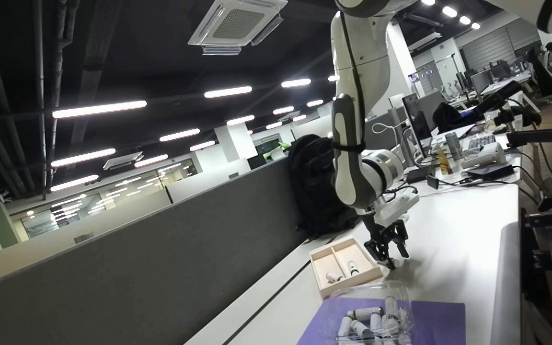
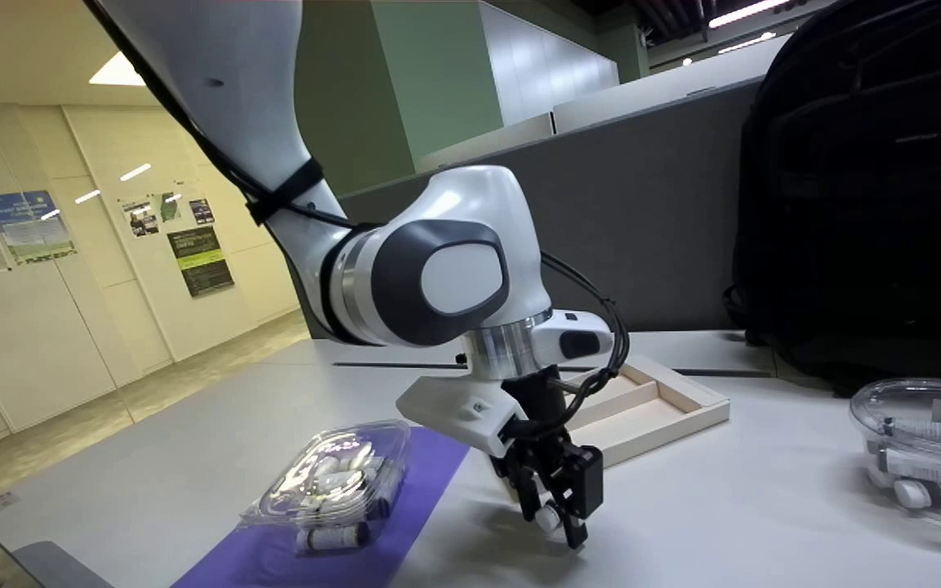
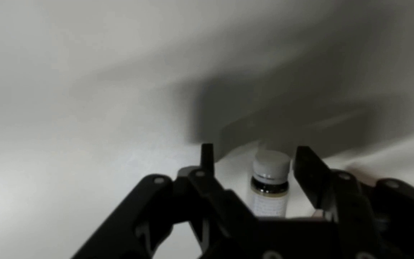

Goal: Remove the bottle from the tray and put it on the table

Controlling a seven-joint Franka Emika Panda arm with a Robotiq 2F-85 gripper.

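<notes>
The white-capped bottle [image 3: 270, 181] shows between my gripper's fingers in the wrist view, its label partly hidden by the gripper body. Its cap [image 2: 548, 518] also shows in an exterior view, low at the white table [image 2: 724, 506]; the bottle looks laid over rather than upright. My gripper [image 3: 253, 149] is open around it, with a gap on the left and the right finger close to the cap. The gripper [image 1: 397, 258] is just beside the tan tray [image 1: 351, 283], outside it. Two small white bottles, one [image 1: 334, 277] and another [image 1: 353, 268], lie in the tray's compartments.
A clear box of bottles [image 1: 376, 321] stands on the purple mat [image 1: 439, 321] near the tray. A round clear tub of bottles [image 2: 928, 457] stands on the table. A black backpack [image 1: 316, 191] leans at the grey partition [image 1: 185, 249] behind the tray.
</notes>
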